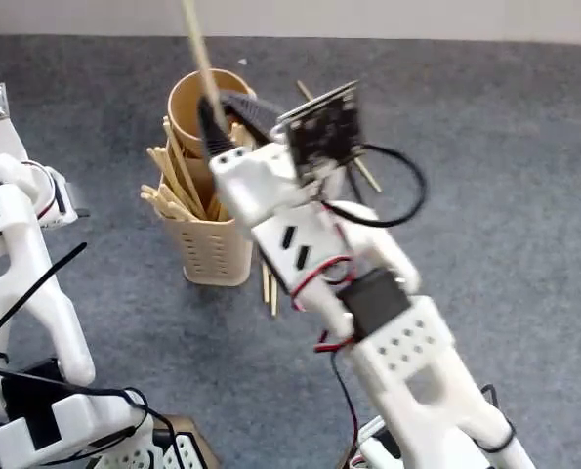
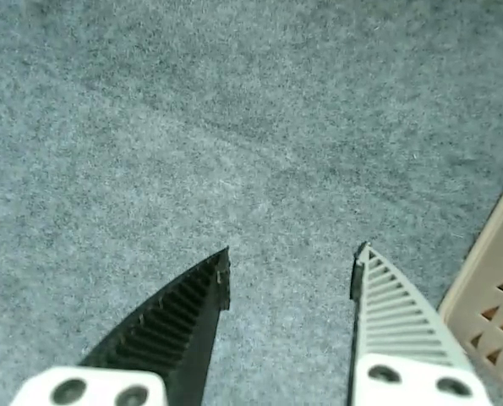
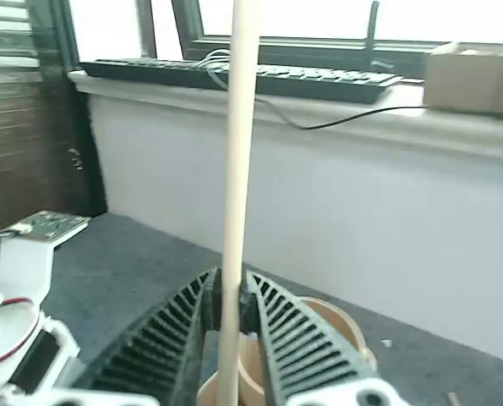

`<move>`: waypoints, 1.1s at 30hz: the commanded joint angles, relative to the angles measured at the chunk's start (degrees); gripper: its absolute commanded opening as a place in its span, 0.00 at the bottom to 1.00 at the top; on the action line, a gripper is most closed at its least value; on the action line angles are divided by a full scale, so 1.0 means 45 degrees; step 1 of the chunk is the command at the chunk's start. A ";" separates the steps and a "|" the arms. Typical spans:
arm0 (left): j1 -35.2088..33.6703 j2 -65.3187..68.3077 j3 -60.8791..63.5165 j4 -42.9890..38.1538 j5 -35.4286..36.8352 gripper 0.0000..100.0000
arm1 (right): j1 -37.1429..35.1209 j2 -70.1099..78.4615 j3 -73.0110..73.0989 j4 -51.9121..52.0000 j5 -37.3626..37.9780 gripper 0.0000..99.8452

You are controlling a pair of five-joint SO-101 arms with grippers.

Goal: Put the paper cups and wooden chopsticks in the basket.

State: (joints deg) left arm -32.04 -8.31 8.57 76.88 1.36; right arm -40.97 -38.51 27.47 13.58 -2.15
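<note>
My right gripper [image 1: 215, 125] is shut on one wooden chopstick [image 1: 200, 49], held upright above the beige basket [image 1: 215, 252]. In the right wrist view the chopstick [image 3: 238, 169] stands pinched between the jaws of the right gripper [image 3: 231, 296], with a paper cup [image 3: 340, 321] just below. That brown paper cup [image 1: 194, 98] sits inside the basket, along with several chopsticks [image 1: 173, 181]. Loose chopsticks lie on the carpet by the basket [image 1: 270, 285] and behind the arm [image 1: 366, 174]. My left gripper [image 2: 289, 262] is open over bare carpet, beside a basket corner [image 2: 492, 288].
Grey carpet [image 1: 505, 147] covers the table. The left arm [image 1: 17, 254] stands at the left edge with its cables on the carpet. A white wall, a window sill and a keyboard [image 3: 259, 74] lie beyond the table.
</note>
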 commanded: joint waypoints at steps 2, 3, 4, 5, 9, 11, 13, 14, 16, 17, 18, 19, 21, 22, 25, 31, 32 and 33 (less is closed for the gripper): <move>-0.0107 -0.0127 -0.0049 0.0059 -0.0371 0.25 | -0.0225 0.0283 0.2432 -0.2901 -0.0059 0.01; -0.0107 -0.0127 -0.0049 0.0059 -0.0371 0.25 | -0.0225 0.0440 0.2882 -0.3233 0.0020 0.01; -0.0107 -0.0127 -0.0049 0.0059 -0.0371 0.25 | -0.0264 0.0576 0.3292 -0.3409 0.0332 0.01; -0.0166 -0.0127 -0.0049 0.0059 -0.0371 0.25 | -0.0400 0.0674 0.3565 -0.3429 0.0762 0.01; -0.0244 -0.0107 -0.0049 -0.0020 -0.0371 0.25 | -0.0420 0.0811 0.4698 -0.3487 0.1661 0.01; -0.0166 -0.0107 -0.0049 -0.0020 -0.0371 0.25 | -0.0400 0.0752 0.5128 -0.3487 0.1661 0.01; -0.0166 -0.0107 0.0010 -0.0020 -0.0371 0.25 | -0.0381 0.0733 0.5324 -0.3487 0.1661 0.01; -0.0186 -0.0107 0.0107 -0.0020 -0.0371 0.25 | -0.0361 0.0733 0.5304 -0.3487 0.1661 0.02; -0.0166 -0.0107 0.0244 -0.0020 -0.0391 0.25 | -0.0400 0.0733 0.5304 -0.3409 0.1680 0.07; -0.0166 -0.0107 0.0283 -0.0039 -0.0391 0.25 | -0.0440 0.0713 0.5284 -0.3389 0.1739 0.10; -0.0166 -0.0107 0.0264 -0.0098 -0.0391 0.25 | -0.0479 0.0713 0.5148 -0.3370 0.1895 0.13; -0.0166 -0.0107 0.0264 -0.0156 -0.0391 0.25 | -0.0479 0.0713 0.4874 -0.3116 0.2110 0.14; -0.0186 -0.0107 0.0264 -0.0195 -0.0391 0.25 | -0.0518 0.0733 0.4054 -0.2002 0.2403 0.15; -0.0186 -0.0107 0.0264 -0.0195 -0.0391 0.25 | -0.0498 0.0733 0.3507 -0.1319 0.2403 0.15; -0.0147 -0.0107 0.0264 -0.0195 -0.0391 0.25 | -0.0459 0.0733 0.1416 0.0908 0.2442 0.15; -0.0147 -0.0107 0.0264 -0.0195 -0.0391 0.25 | 0.1768 0.0869 -0.4972 0.7043 0.2442 0.15; -0.0147 -0.0107 0.0264 -0.0195 -0.0391 0.25 | 0.2315 0.0889 -0.6007 0.7961 0.2462 0.15; -0.0147 -0.0107 0.0264 -0.0195 -0.0391 0.25 | 0.2784 0.0889 -0.6945 0.8567 0.2481 0.15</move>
State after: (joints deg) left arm -32.13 -8.31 10.15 76.70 0.22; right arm -34.55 -34.29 12.09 41.01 8.31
